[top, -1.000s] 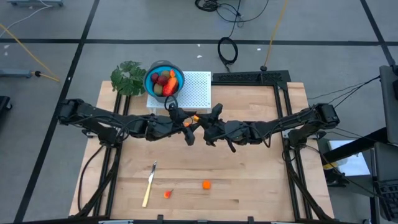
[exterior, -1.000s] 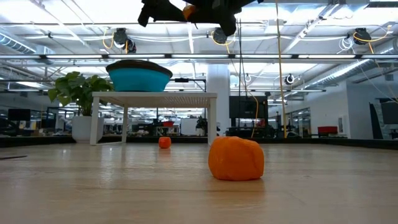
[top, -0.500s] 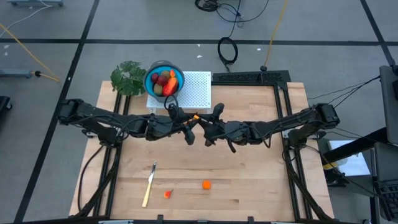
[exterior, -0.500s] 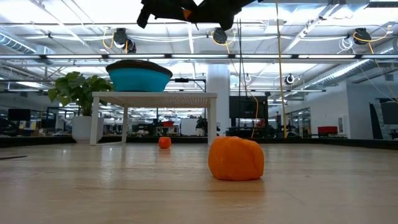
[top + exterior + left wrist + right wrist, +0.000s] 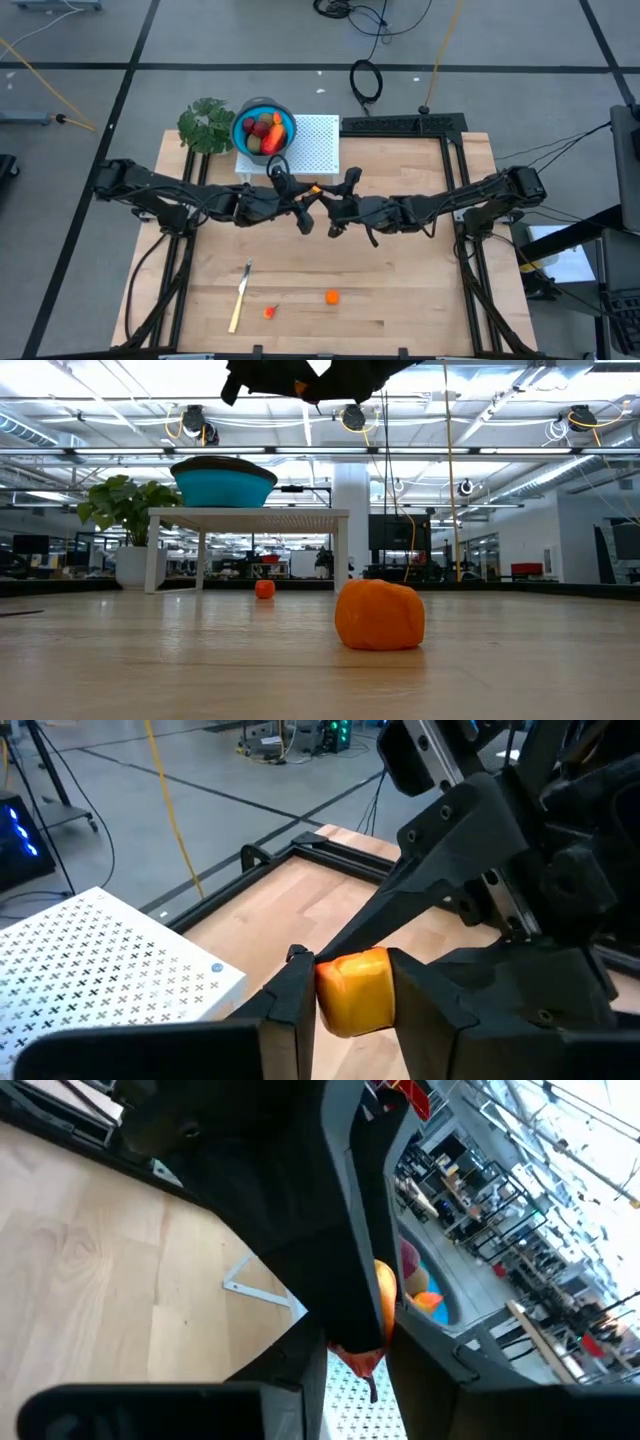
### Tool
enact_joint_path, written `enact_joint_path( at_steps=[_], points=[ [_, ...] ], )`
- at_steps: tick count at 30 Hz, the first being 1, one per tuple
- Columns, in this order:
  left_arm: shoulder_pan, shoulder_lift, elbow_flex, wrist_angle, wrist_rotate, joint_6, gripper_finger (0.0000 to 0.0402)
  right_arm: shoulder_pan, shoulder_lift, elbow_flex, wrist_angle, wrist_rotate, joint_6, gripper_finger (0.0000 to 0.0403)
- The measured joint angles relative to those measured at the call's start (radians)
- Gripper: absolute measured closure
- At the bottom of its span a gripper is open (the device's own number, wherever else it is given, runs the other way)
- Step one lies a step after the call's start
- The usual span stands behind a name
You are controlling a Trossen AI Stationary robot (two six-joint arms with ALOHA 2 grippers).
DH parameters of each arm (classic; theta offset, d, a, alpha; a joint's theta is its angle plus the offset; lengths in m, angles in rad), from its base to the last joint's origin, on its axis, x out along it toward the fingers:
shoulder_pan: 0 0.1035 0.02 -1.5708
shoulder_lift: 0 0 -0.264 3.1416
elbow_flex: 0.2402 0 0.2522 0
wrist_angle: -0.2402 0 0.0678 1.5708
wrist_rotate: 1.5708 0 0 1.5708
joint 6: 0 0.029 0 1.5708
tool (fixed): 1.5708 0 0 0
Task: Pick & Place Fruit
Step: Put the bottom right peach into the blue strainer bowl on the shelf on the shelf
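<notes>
My left gripper (image 5: 306, 194) (image 5: 350, 982) hangs above the table's middle, shut on a small orange fruit piece (image 5: 352, 992). My right gripper (image 5: 330, 202) (image 5: 345, 1370) faces it from the right, nearly shut on the piece. Its fingers stand on either side of the left fingertip and the piece (image 5: 385, 1302). Two more orange pieces (image 5: 331, 296) (image 5: 268, 312) lie near the table's near edge. A teal bowl (image 5: 243, 135) with red and olive fruit stands on a white perforated stand (image 5: 318, 140) at the far edge. My left gripper pinches the orange piece (image 5: 345, 1005) between its two fingers (image 5: 292, 995), one on each side of the piece. It holds the piece at the fingers' free ends, coming level from the table's left. The piece is lifted clear, well above the table.
A pale-handled knife (image 5: 240, 295) lies near the left of the near edge. A green plant (image 5: 205, 125) stands beside the bowl. In the low view the nearer orange piece (image 5: 379, 615) sits large in front, the other (image 5: 264, 588) farther back. Another small orange piece lies on the wood under the arms.
My right gripper has sunk a little and turned somewhat, and about as much of it shows at the top of the low view. My left gripper has just closed on the orange piece and has stayed almost in place.
</notes>
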Motion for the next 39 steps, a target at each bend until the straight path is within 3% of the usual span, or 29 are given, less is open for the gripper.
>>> enact_joint_path(
  at_steps=[12, 16, 29, 39],
  points=[
    [0.006, -0.003, 0.0, -0.046, -0.035, 0.057, 0.03, 0.006, 0.0, -0.002, -0.051, 0.003, 0.119, 0.0226],
    [0.029, -0.027, 0.0, -0.047, -0.061, 0.112, 0.03, 0.024, 0.0, -0.002, -0.138, 0.061, 0.208, 0.0212],
    [0.186, -0.136, 0.001, -0.11, -0.139, 0.244, 0.03, 0.047, 0.0, -0.002, -0.466, 0.064, 0.572, 0.023],
    [0.364, -0.176, 0.0, -0.251, -0.148, 0.172, 0.03, 0.047, 0.0, -0.002, -0.514, -0.014, 0.637, 0.0243]
  ],
)
